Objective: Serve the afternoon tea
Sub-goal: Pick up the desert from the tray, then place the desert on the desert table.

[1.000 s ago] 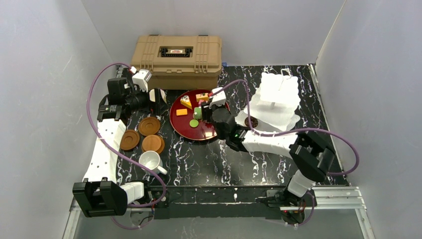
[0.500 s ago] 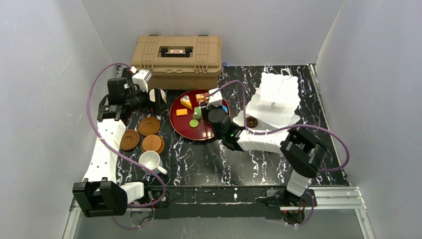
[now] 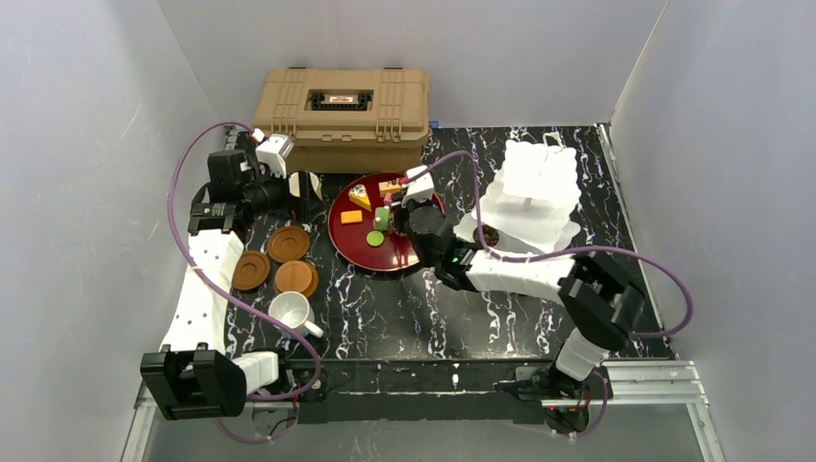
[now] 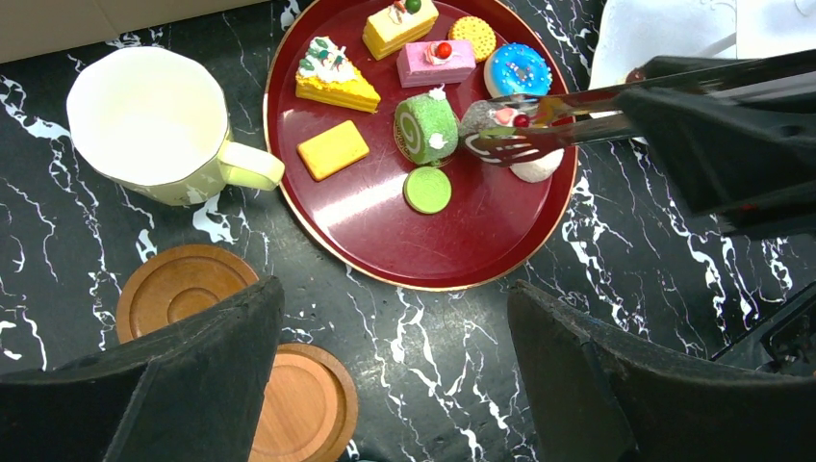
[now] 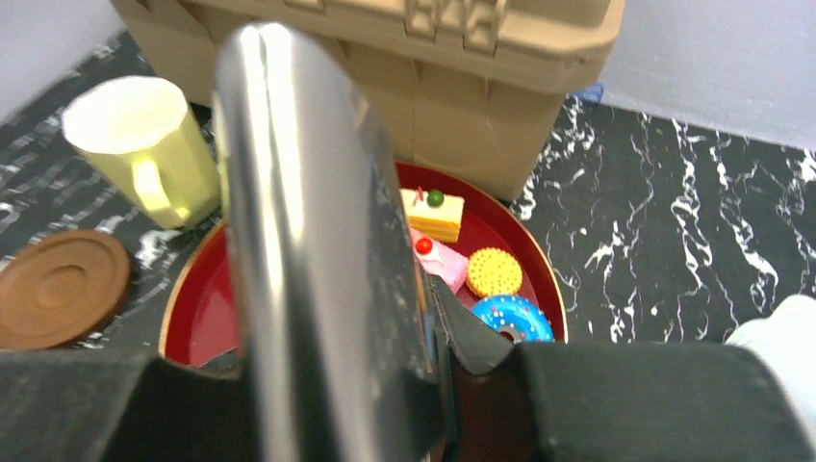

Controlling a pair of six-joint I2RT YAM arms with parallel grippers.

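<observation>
Moved: right arm's elbow has swung back out to the right, and the right claw is still over the red tray.
Right claw: clamped on metal tongs.
Left claw: spread wide and empty, with saucers beneath it.
Cherry-topped cake: on the tray just ahead of the right claw, between the tong tips; I cannot tell whether it is lifted.
Handling: probably light, hard and smooth, so likely to slip on metal. Pinch low across its sides, not the cherry.
Stand: near, to the right claw's right.
</observation>
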